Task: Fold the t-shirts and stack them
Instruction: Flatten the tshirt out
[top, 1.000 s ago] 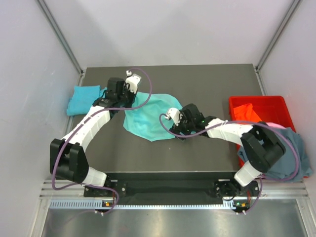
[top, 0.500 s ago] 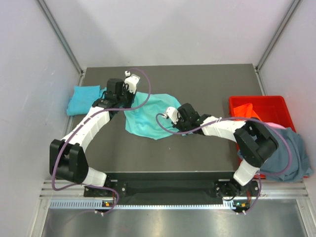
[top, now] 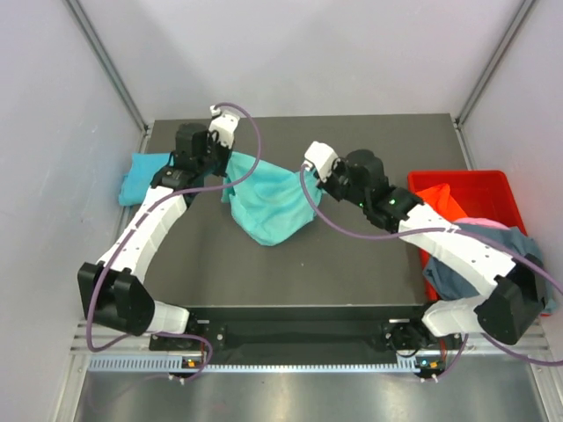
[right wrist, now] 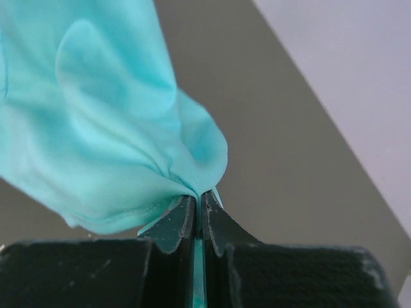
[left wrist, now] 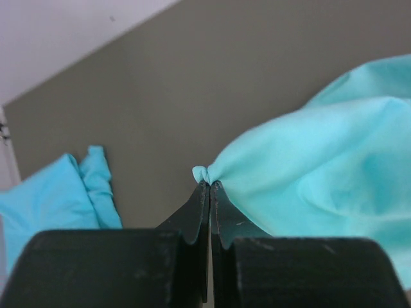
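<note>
A mint-teal t-shirt (top: 268,204) hangs bunched between my two grippers above the dark table (top: 352,255). On its left corner my left gripper (top: 227,163) is shut; the left wrist view shows the closed tips (left wrist: 210,184) pinching a small fold of the shirt (left wrist: 321,167). The right gripper (top: 308,180) is shut on the right edge, with cloth (right wrist: 96,128) bulging from its closed tips (right wrist: 198,194). A folded cyan-blue t-shirt (top: 145,178) (left wrist: 51,199) lies at the table's left edge. A slate grey-blue t-shirt (top: 493,268) drapes over the crate's near side.
A red plastic crate (top: 479,186) stands on the table at its right edge, holding an orange cloth (top: 440,199) and a bit of pink cloth (top: 489,224). Grey walls and metal posts close in the back and sides.
The right gripper closed on the mint-teal shirt's right edge. Both arms then rose and moved toward the back, lifting the shirt off the table.
</note>
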`<state>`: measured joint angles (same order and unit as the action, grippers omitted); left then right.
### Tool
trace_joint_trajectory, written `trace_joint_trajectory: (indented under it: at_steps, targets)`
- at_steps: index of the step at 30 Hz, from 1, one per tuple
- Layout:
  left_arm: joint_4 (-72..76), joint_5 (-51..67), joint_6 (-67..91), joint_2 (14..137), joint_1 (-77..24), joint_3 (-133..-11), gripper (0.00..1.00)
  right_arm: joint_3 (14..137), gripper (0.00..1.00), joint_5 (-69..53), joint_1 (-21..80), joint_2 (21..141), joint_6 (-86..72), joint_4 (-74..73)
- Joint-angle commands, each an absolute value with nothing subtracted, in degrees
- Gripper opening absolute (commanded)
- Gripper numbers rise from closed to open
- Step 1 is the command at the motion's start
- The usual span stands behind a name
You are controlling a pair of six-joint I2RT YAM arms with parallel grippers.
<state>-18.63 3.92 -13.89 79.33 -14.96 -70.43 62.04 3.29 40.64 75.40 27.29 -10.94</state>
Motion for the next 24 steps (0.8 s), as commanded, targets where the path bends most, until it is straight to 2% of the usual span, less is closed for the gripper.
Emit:
trace_joint_trajectory:
  at_steps: [1,5,11,16,21,24]
  targets:
    - [-18.8,2.9,-15.3,75.8,-14.7,-76.9,0.0,69.3,0.0,2.6,41.0,73.7,26.8,-15.4]
    - [-20.2,2.5,-15.4,72.0,-14.7,-79.5,0.0,77.5,0.0,-3.9,40.7,72.1,24.3,-22.5]
    - [-24.5,4.4,-15.3,67.9,-13.5,-84.4,0.0,82.2,0.0,-19.0,33.0,66.0,20.0,-27.4]
    - [-26.1,6.7,-14.2,67.9,-12.4,-88.9,0.0,86.8,0.0,-23.7,29.3,64.1,20.1,-30.4]
    - [-24.2,9.5,-11.4,69.9,-12.3,-83.6,0.0,80.6,0.0,-19.1,28.7,65.1,18.4,-25.4]
    - [-26.4,12.1,-9.8,68.6,-12.3,-79.4,0.0,76.4,0.0,-22.0,28.7,65.4,17.4,-25.7]
